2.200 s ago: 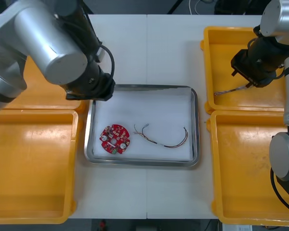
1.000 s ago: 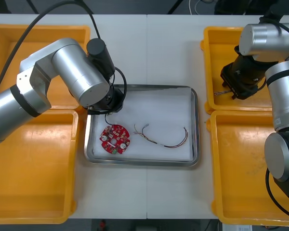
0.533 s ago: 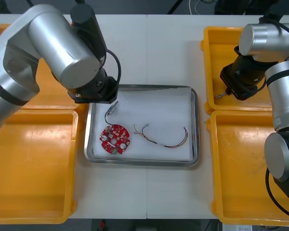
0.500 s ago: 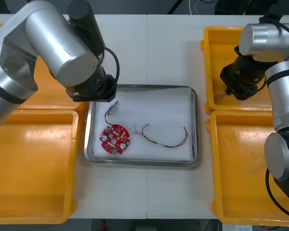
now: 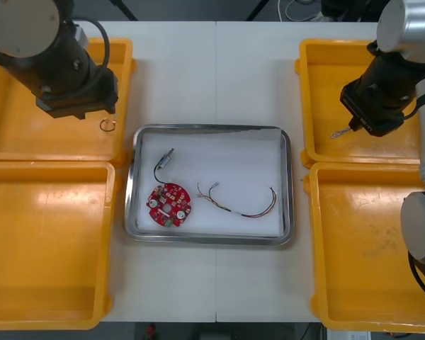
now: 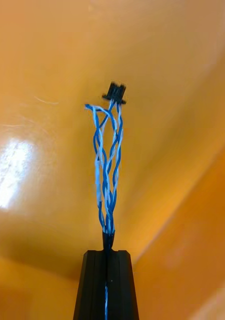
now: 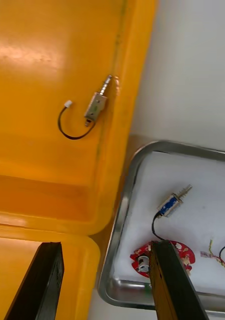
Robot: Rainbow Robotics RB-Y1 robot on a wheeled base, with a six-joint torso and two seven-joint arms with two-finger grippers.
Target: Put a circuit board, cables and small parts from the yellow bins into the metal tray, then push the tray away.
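Note:
The metal tray (image 5: 210, 129), white inside, holds a round red circuit board (image 5: 169, 205), a red and yellow cable (image 5: 242, 206) and a small metal part on a black cable (image 5: 164, 161). My right gripper (image 6: 107, 252) hangs over the far right yellow bin (image 5: 319, 78), shut on a twisted blue and white cable (image 6: 106, 160) that dangles from it (image 5: 339, 132). My left gripper (image 7: 105, 245) is open above the far left bin (image 5: 14, 134). Below it lie another small metal part (image 7: 95, 106) in that bin and the tray's near corner (image 7: 126, 192).
Two more yellow bins, near left (image 5: 42, 248) and near right (image 5: 361, 248), flank the tray. The small part in the far left bin (image 5: 108, 125) lies close to the bin's wall beside the tray. Bare table stretches beyond and in front of the tray.
My left arm has drawn back from the tray to the far left bin, leaving the small part with its black cable in the tray. My right gripper closed on the blue and white cable.

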